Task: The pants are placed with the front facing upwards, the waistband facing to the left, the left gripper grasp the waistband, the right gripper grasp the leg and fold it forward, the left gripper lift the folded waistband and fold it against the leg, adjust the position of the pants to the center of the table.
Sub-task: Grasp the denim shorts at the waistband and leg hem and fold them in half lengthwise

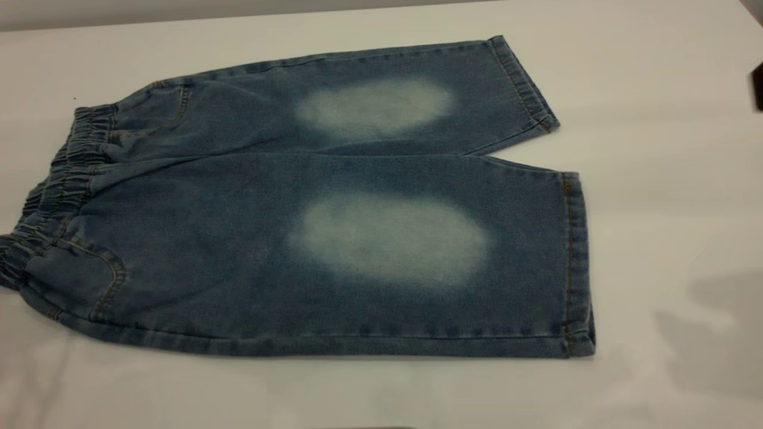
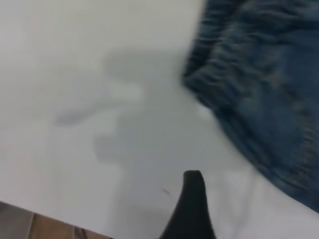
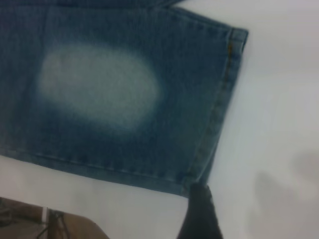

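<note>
Pants [image 1: 334,238] lie flat and unfolded on the desk [image 1: 656,208], front up, waistband [image 1: 53,196] toward the exterior view's left, both legs spread rightward. Pale knee patches visible on both legs; no print shows on either.

Left claw [image 2: 192,204]: only one dark finger tip in the left wrist view, above bare desk, near the waistband [image 2: 209,64] but apart from it. Cannot tell whether spread or pressed together.

Right claw [image 3: 199,209]: one dark tip in the right wrist view, just beside the hem corner of the near leg [image 3: 124,99]. Contact uncertain; spread or pressed together, cannot tell.

Step, as judged: approach before the first grasp; no fold made. Next move calls for the left claw to reach the waistband edge and pinch it, the right to pinch the hem corner, then both to carry the near half over the far leg.
</note>
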